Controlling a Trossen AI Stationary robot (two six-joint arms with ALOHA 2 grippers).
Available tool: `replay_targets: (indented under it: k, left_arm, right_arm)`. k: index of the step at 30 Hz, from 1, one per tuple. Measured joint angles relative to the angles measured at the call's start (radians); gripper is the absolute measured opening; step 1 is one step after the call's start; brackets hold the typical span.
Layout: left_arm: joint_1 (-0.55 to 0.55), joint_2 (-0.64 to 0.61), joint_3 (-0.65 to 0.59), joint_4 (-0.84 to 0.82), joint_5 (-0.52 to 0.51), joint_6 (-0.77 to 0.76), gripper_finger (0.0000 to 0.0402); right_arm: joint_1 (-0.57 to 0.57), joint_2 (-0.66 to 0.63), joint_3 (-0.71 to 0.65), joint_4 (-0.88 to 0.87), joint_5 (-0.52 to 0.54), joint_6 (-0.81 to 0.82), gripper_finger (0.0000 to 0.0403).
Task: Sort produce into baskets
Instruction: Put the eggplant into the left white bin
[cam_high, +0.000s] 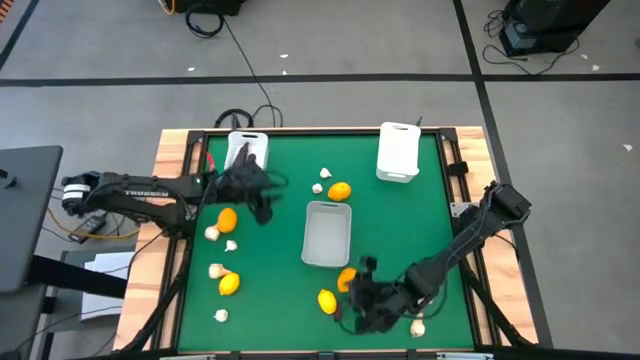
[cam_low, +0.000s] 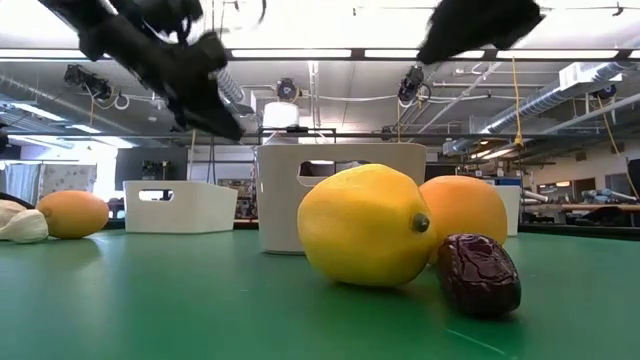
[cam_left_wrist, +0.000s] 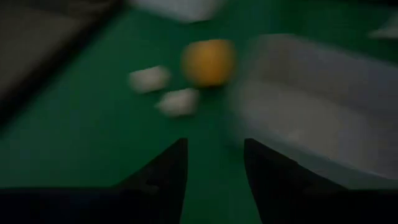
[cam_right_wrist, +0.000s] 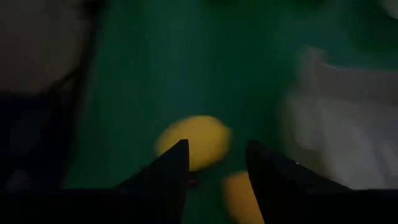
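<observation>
The green surface (cam_high: 400, 230) carries three white baskets: one in the middle (cam_high: 327, 233), one at the far edge toward the right (cam_high: 398, 152), one at the far left corner (cam_high: 247, 150), that last one partly under the left arm. Produce lies scattered, mostly outside them. The right gripper (cam_high: 362, 300) hovers at the near edge, and here is the relation that counts: the yellow lemon (cam_high: 327, 300) lies just beside its fingers, on the side toward the left arm, with an orange fruit (cam_high: 347, 279) just beyond, toward the middle basket. In the right wrist view the fingers (cam_right_wrist: 171, 171) stand apart, holding nothing, and the lemon (cam_right_wrist: 193, 142) sits just ahead, a touch off centre toward one finger. The lemon's long axis looks to run roughly toward the middle basket, though that is hard to call. The left gripper (cam_high: 262, 205) hovers by the far left basket, its fingers (cam_left_wrist: 168, 171) apart too, well apart from this lemon. So the right arm is clearly the nearer one. A small dark wrinkled piece (cam_low: 480, 275) lies touching the lemon.
</observation>
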Motion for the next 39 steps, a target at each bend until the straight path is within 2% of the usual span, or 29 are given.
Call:
replay_targets:
  k: [2, 5, 8, 11, 14, 27, 34, 39]
  left_arm:
    - [-0.082, 0.0, -0.015, 0.082, 0.057, 0.001, 0.0161]
    - [-0.186, 0.004, -0.031, 0.173, 0.06, -0.003, 0.0161]
    - [-0.267, 0.007, -0.046, 0.222, 0.011, -0.005, 0.0161]
    - [-0.312, 0.021, -0.062, 0.29, -0.064, -0.001, 0.0161]
    - [-0.323, 0.038, -0.069, 0.302, -0.104, 0.0, 0.0161]
    - [-0.319, 0.173, -0.067, 0.373, -0.105, -0.002, 0.0161]
    - [-0.319, 0.194, -0.067, 0.375, -0.105, -0.001, 0.0161]
    - [-0.32, 0.193, -0.067, 0.398, -0.105, 0.001, 0.0161]
  right_arm:
    - [0.014, 0.034, 0.0, 0.047, -0.029, -0.093, 0.017]
    - [0.017, 0.087, 0.0, 0.048, -0.112, -0.172, 0.017]
    - [0.01, 0.128, 0.0, 0.065, -0.179, -0.205, 0.017]
    - [0.005, 0.157, 0.0, 0.078, -0.201, -0.248, 0.017]
    - [0.004, 0.167, 0.0, 0.086, -0.196, -0.286, 0.017]
    - [-0.062, 0.168, 0.0, 0.144, -0.333, -0.34, 0.017]
    - [-0.062, 0.169, 0.0, 0.145, -0.367, -0.338, 0.017]
    - [-0.073, 0.219, 0.001, 0.169, -0.375, -0.334, 0.017]
